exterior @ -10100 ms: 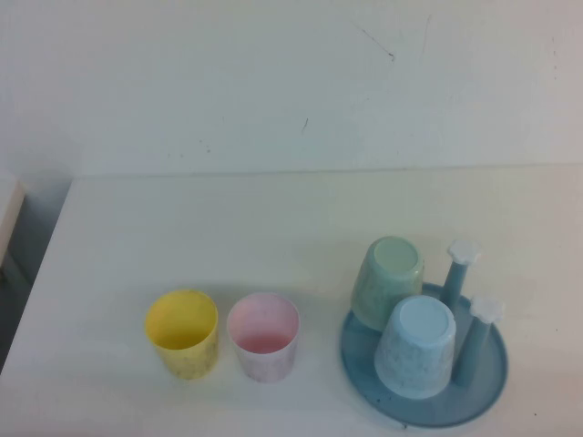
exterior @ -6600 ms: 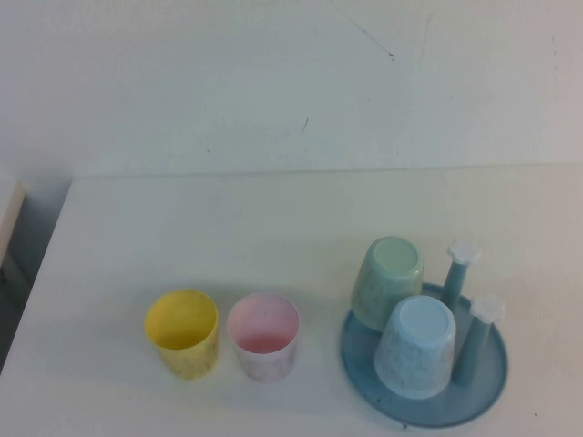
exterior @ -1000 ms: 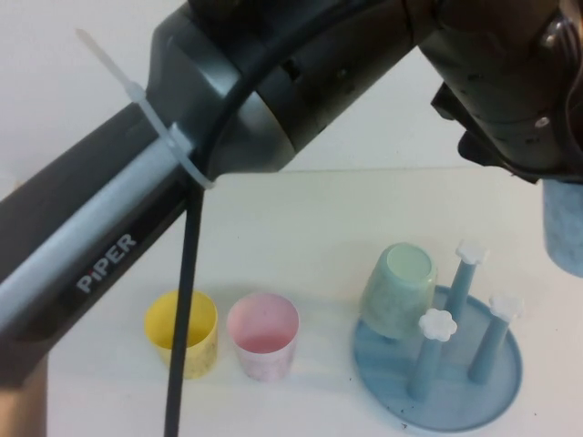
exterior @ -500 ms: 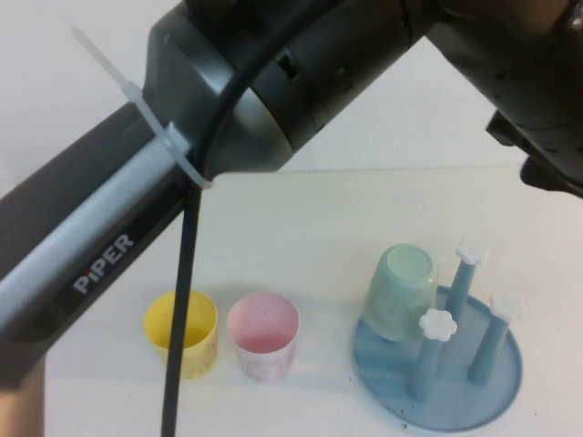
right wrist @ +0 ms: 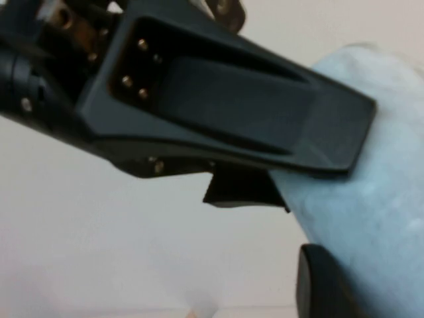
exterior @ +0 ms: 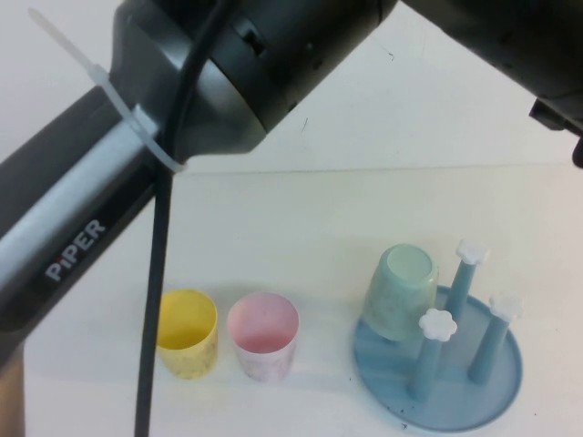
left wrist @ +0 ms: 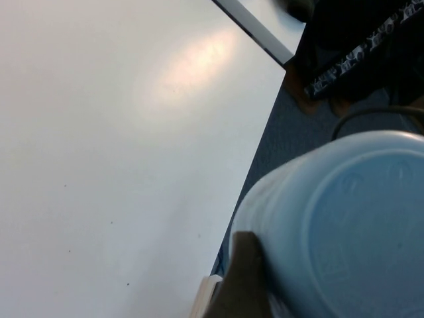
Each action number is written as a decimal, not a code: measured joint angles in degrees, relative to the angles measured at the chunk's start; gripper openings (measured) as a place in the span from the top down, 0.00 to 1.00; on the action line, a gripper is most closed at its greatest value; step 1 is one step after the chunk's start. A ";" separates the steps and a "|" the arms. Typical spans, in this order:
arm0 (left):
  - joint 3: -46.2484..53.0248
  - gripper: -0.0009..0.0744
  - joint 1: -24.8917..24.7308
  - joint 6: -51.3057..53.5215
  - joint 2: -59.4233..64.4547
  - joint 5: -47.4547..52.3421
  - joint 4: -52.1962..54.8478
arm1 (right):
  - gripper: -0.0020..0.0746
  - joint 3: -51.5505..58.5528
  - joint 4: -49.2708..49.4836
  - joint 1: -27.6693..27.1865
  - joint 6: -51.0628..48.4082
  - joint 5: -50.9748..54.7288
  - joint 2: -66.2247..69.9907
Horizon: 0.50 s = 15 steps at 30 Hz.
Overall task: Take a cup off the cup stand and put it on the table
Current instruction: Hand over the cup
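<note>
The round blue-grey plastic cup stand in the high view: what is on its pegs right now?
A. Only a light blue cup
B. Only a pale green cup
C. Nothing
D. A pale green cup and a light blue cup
B: the cup stand carries only the upside-down pale green cup, its three other pegs bare; the left gripper holds the light blue speckled cup beyond the table edge.

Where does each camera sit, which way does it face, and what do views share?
High: raised on robot's side, angled down at table, cup stand; left arm crosses.
Left wrist: on left arm, over the table edge; left claw holds the cup.
Right wrist: close on the cup under a black claw; whether it's the right claw, unclear.
Shared: cup.
</note>
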 joint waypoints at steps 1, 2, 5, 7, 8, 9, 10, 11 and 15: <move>-0.02 0.26 0.10 0.14 -0.09 -0.30 -0.41 | 0.66 0.00 1.21 0.04 -1.61 0.12 0.00; -0.12 0.26 0.11 0.39 -0.09 -0.77 -0.55 | 0.68 0.00 1.90 0.13 -2.54 0.22 0.00; -0.13 0.26 0.11 1.03 -0.09 -1.22 -1.11 | 0.71 0.00 2.95 0.13 -5.10 0.22 0.00; -0.23 0.26 0.11 1.77 -0.09 -1.36 -1.26 | 0.73 0.00 3.20 0.26 -6.58 0.22 0.00; -0.23 0.26 0.11 2.05 -0.09 -1.36 -1.42 | 0.73 0.00 3.29 0.26 -7.33 0.22 0.00; -0.23 0.26 0.11 2.46 -0.09 -1.38 -1.40 | 0.73 0.00 3.45 0.26 -7.87 0.22 0.00; -0.23 0.26 0.11 2.70 -0.09 -1.48 -1.40 | 0.73 0.00 3.44 0.26 -8.37 0.22 0.00; -0.23 0.26 0.11 2.70 -0.09 -1.48 -1.40 | 0.73 0.00 3.44 0.26 -8.79 0.22 0.00; -0.23 0.26 0.11 3.80 -0.09 -1.83 -1.40 | 0.75 0.00 3.44 0.26 -9.80 0.22 0.00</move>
